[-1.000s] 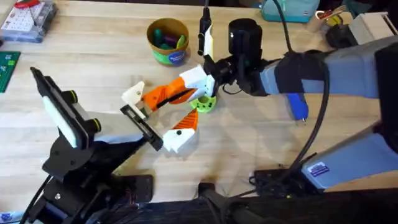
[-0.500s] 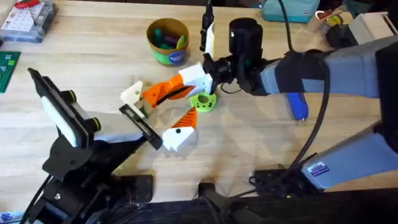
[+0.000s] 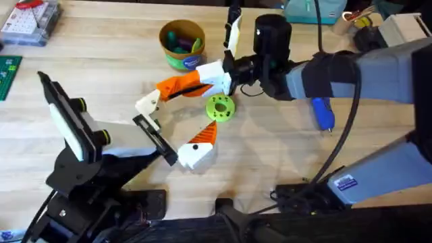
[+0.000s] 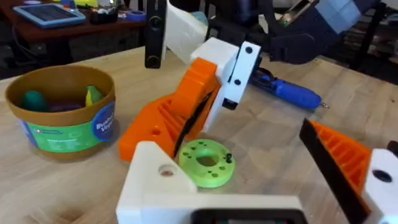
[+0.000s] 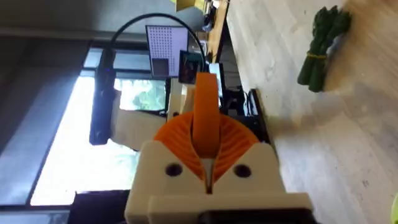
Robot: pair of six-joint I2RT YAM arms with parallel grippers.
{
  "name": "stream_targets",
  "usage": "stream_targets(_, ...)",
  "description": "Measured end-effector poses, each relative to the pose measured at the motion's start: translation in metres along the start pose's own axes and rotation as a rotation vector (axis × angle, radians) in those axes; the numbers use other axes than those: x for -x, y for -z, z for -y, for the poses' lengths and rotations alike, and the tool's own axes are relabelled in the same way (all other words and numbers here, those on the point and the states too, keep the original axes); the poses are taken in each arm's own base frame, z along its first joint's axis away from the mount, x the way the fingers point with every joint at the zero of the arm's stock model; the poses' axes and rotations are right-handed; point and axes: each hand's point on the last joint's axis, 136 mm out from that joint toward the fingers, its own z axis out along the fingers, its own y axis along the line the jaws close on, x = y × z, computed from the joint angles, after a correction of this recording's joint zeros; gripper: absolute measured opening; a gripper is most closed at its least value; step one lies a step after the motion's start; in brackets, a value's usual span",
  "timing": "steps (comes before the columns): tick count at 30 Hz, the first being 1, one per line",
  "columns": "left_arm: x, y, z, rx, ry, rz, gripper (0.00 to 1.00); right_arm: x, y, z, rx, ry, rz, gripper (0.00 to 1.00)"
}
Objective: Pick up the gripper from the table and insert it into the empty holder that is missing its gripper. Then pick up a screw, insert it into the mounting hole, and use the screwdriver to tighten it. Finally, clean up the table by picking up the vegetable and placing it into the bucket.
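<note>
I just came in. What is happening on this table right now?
Two robot arms work over a wooden table. The left gripper is open, and a green disc lies on the table just in front of it. The right gripper holds an orange gripper finger and reaches in between the disc and the bucket. A blue screwdriver and a bunch of asparagus lie untouched.

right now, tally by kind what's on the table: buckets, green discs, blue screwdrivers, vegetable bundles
bucket: 1
green disc: 1
blue screwdriver: 1
vegetable bundle: 1
total: 4
</note>
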Motion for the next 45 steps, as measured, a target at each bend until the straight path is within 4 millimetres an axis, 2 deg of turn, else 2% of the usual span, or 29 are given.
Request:
stream_targets(2,0.0,0.0,-0.001,0.003,-0.001,0.0,0.986,-0.001,-0.001,-0.004,0.011,0.028,-0.011,0.017)
stream_targets(8,0.0,0.0,0.003,-0.017,-0.011,-0.001,0.987,-0.004,0.018,-0.013,0.056,0.06,-0.059,0.017)
stream_targets(14,0.0,0.0,0.002,-0.014,-0.007,-0.001,0.987,-0.003,0.033,-0.009,0.061,0.02,-0.054,0.017)
stream_targets(20,0.0,0.0,0.001,-0.008,-0.007,-0.001,0.986,-0.016,0.022,-0.004,0.065,-0.038,-0.103,0.017)
stream_targets(26,0.0,0.0,0.001,-0.006,-0.007,0.0,0.987,-0.027,0.008,-0.006,0.073,-0.019,-0.152,0.017)
stream_targets(39,0.0,0.0,-0.005,0.028,-0.007,0.002,0.986,-0.03,-0.005,-0.01,0.069,0.001,-0.173,0.017)
stream_targets(45,0.0,0.0,-0.006,0.036,-0.006,0.002,0.986,-0.028,-0.007,-0.002,0.061,-0.026,-0.17,0.017)
